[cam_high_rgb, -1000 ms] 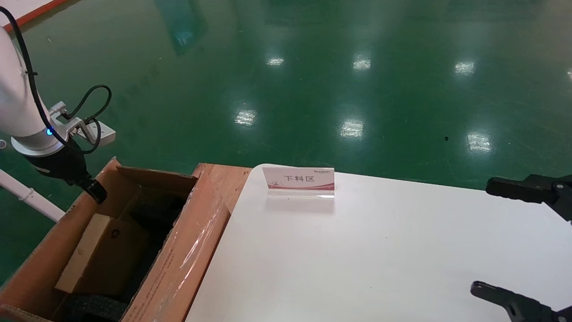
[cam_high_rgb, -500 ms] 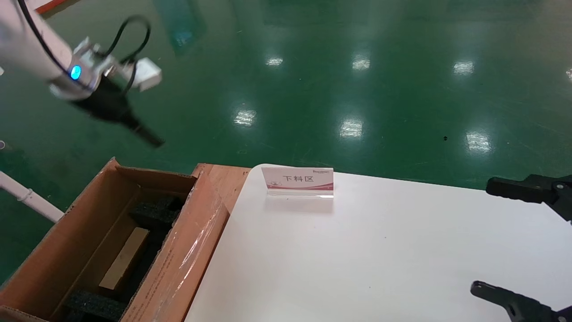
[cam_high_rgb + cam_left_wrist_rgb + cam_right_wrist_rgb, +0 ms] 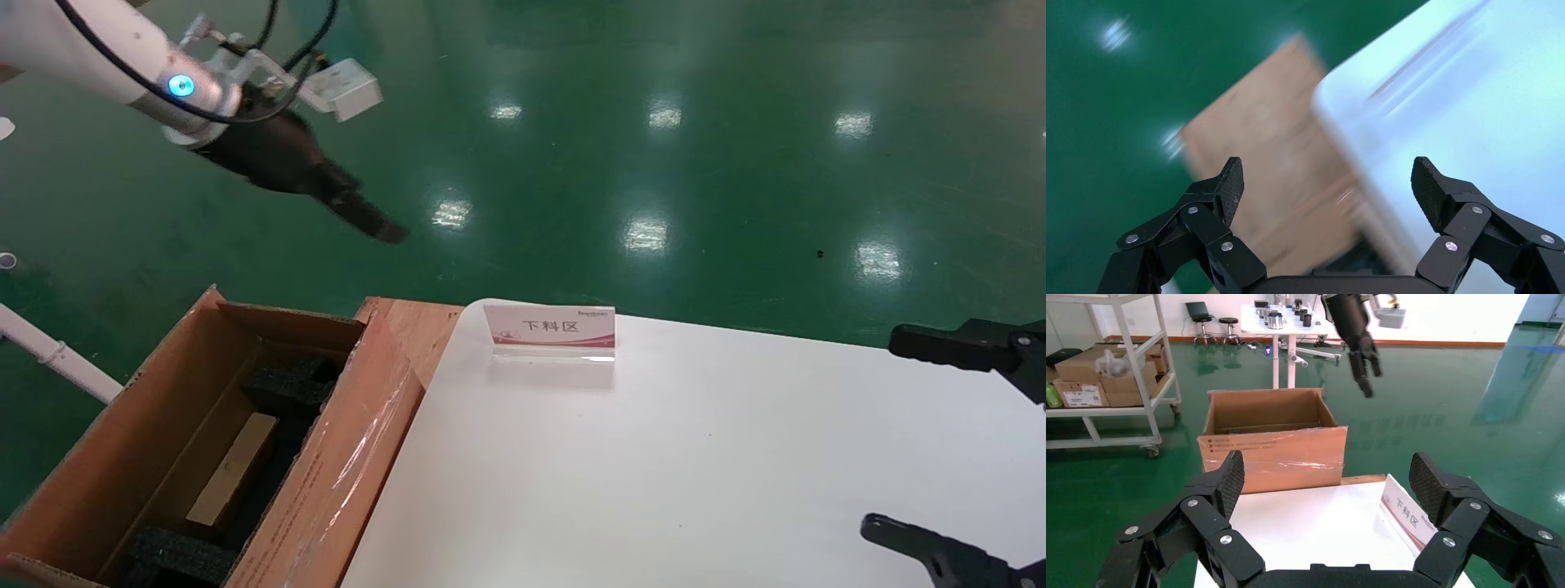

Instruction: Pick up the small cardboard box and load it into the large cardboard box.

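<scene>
While my left gripper, wide open and empty, is lifting further off the carton, the small box is sitting half-hidden btwn foam; right gripper is idling open.

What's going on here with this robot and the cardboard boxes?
The small cardboard box already lies inside the large cardboard box, between black foam blocks. The left gripper hangs open and empty above the green floor, beyond the carton. The right gripper sits open over the white table, holding nothing. A small sign stands at the table's far edge.
</scene>
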{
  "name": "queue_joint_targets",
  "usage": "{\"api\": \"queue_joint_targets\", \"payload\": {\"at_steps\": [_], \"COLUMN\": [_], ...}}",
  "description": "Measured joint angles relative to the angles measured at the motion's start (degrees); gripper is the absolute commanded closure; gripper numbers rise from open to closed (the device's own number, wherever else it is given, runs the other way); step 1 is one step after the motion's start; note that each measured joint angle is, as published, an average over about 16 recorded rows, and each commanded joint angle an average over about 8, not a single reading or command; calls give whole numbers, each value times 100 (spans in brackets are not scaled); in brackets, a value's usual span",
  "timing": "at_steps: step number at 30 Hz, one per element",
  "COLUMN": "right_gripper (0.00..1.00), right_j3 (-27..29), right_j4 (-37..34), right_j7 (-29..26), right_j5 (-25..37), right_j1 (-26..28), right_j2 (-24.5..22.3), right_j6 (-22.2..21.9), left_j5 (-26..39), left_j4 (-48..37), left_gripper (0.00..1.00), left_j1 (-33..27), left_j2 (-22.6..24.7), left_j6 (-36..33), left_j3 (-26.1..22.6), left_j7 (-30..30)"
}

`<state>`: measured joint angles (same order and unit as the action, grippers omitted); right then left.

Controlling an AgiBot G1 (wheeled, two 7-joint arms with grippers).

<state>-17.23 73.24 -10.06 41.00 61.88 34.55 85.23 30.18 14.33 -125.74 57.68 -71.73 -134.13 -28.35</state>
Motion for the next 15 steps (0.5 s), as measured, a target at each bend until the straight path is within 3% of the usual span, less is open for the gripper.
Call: {"api": "queue_joint_targets", "payload": {"at_steps": [15], "right_gripper": [0], "right_j3": [21], "right_j4": [4], "right_j7": [-11], "right_j5": [14], "right_j1": [-6], "right_j2": [7], "right_j6": [7], "left_j5": [290], "left_j4": [1512], "left_gripper": [0], "left_j1": [1624], "left_j2": [-575], "left_j6": [-359], "left_j3": [3003], "left_j7": [448]}}
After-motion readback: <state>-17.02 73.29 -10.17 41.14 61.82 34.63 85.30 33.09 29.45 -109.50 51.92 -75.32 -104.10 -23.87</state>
